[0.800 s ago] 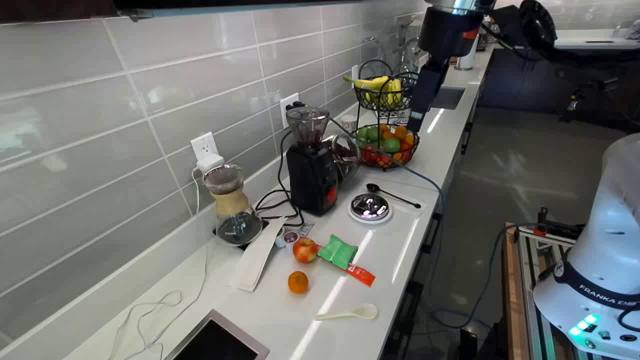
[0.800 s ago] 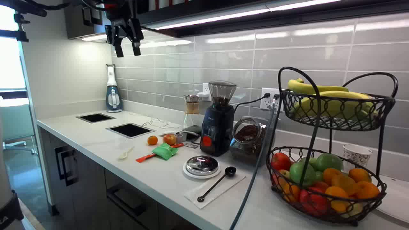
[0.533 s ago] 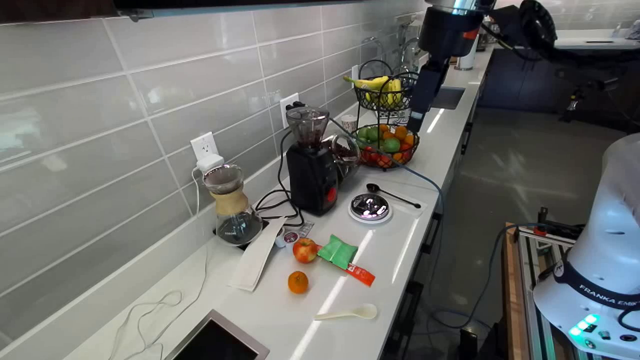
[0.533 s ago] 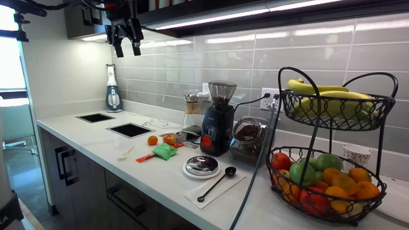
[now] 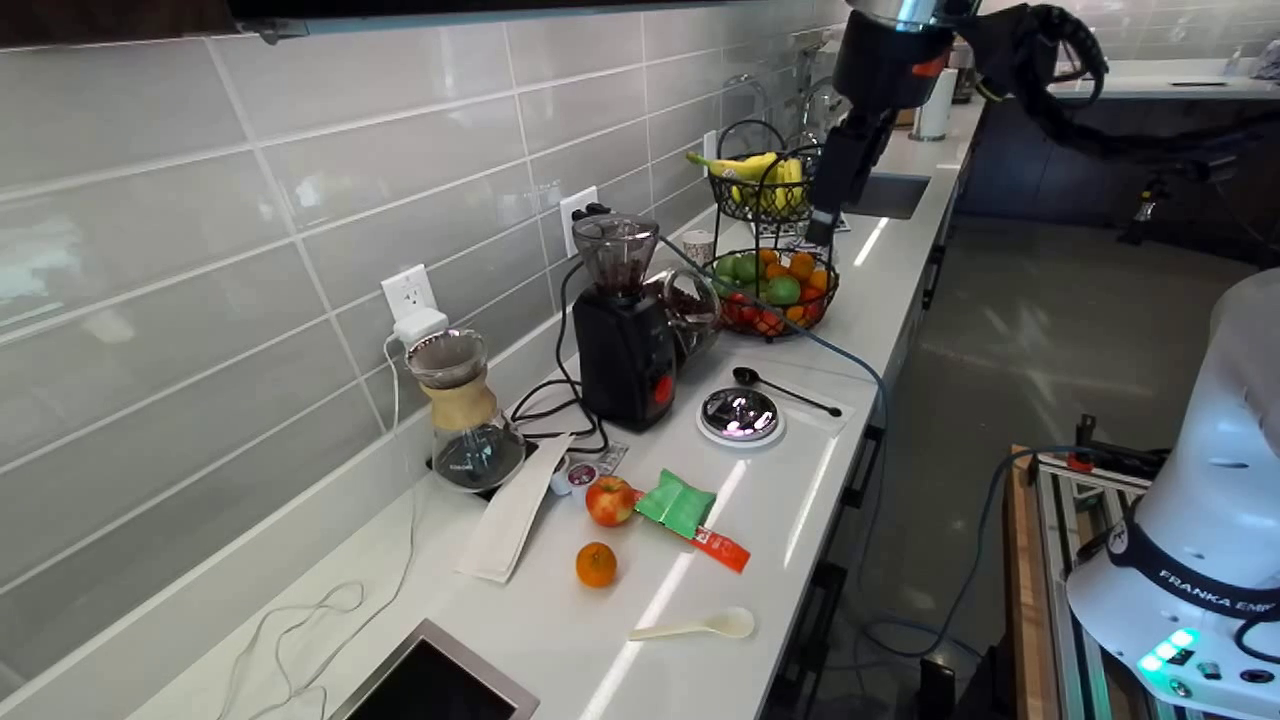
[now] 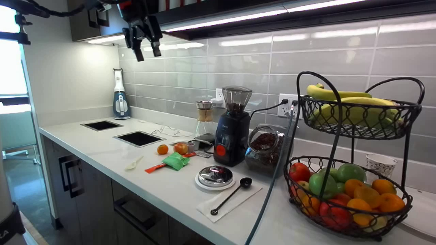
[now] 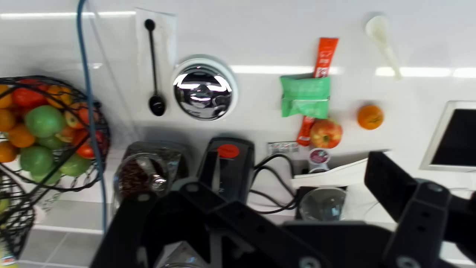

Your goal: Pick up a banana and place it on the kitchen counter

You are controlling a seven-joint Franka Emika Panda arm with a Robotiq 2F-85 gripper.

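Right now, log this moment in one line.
End effector: open, empty, raised | bananas: in upper basket | placement on counter: not done

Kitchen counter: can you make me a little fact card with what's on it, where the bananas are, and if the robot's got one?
Bananas: in the upper black basket
Lower black basket: oranges, green fruit, red fruit
Loose on the counter: one orange, one apple
Also there: green packet, pale spoon, coffee grinder
Fingers: apart, holding nothing, above the counter
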